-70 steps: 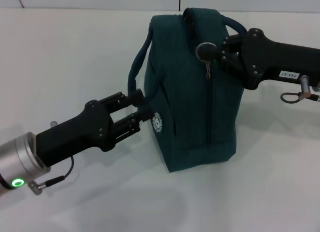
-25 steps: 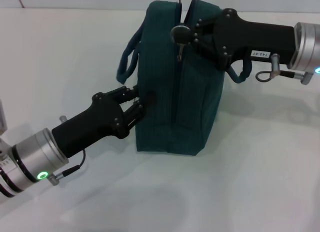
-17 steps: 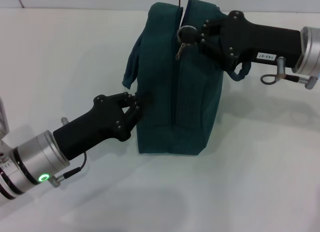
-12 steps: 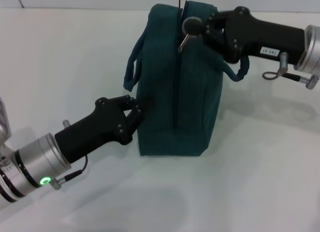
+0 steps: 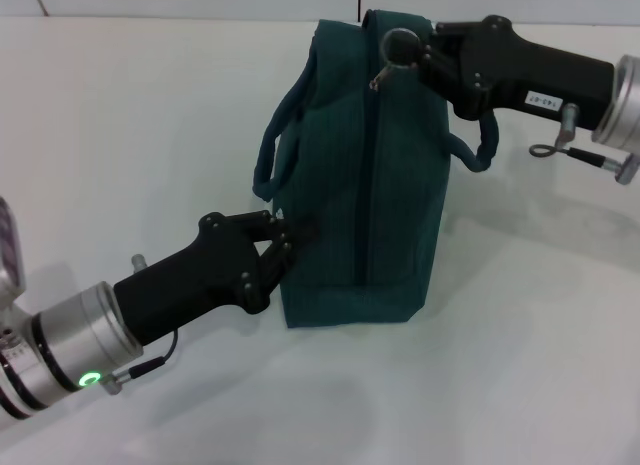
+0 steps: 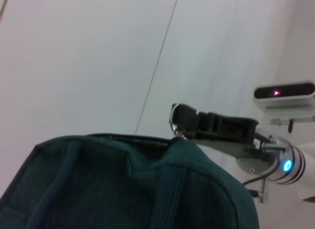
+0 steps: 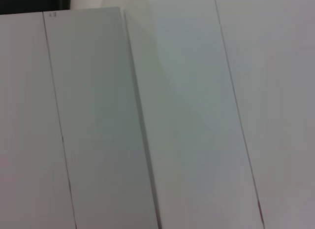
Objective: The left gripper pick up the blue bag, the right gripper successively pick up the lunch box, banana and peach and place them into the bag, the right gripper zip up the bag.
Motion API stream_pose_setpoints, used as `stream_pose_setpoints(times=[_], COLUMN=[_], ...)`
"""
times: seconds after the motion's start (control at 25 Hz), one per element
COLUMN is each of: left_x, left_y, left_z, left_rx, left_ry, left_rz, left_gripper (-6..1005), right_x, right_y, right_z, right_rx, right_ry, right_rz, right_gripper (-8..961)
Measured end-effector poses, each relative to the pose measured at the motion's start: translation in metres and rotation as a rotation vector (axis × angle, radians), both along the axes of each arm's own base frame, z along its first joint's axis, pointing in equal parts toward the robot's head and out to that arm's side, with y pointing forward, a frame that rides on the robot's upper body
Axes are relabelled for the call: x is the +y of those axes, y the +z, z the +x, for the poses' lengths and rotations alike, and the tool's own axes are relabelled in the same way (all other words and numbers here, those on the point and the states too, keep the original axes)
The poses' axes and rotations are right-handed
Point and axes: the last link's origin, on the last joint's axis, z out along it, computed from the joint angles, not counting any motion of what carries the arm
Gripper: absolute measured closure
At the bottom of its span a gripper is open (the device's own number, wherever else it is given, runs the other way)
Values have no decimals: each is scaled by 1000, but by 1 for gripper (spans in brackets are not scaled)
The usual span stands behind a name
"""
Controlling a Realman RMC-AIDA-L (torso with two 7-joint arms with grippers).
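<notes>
Teal blue bag (image 5: pixel 360 175) zipped shut, contents hidden from view.

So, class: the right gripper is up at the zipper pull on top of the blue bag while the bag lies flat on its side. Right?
Not quite. The head view shows the blue bag standing upright, not flat. The right gripper is indeed at the zipper pull on top.

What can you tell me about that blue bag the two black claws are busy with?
The blue bag is a boxy, dark teal fabric bag standing upright on the white table, with two loop handles. Its zipper runs up the facing side and looks closed. The left gripper presses against its lower side; the right gripper pinches the zipper pull at the top.
</notes>
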Motion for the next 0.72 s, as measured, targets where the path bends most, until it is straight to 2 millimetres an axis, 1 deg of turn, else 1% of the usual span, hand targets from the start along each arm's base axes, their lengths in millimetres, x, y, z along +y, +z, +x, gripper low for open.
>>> stream_pose_setpoints(times=[0.2, 0.4, 0.52, 0.6, 0.72], left_x=[-5, -6, -7, -10, -12], left_y=[4, 8, 16, 22, 26], left_z=[0, -1, -6, -10, -10], left_rx=[-8, -9, 1, 10, 9], left_ry=[-37, -40, -52, -60, -72], left_rz=[27, 39, 60, 73, 78], left_gripper=[939, 940, 939, 939, 940], right_x=[-10, -30, -39, -41, -35], right_y=[3, 9, 14, 16, 19], right_z=[10, 23, 28, 30, 35], right_rx=[17, 66, 100, 114, 127], right_ry=[3, 36, 45, 39, -15], right_rz=[2, 14, 9, 15, 47], right_gripper=[936, 936, 936, 936, 936])
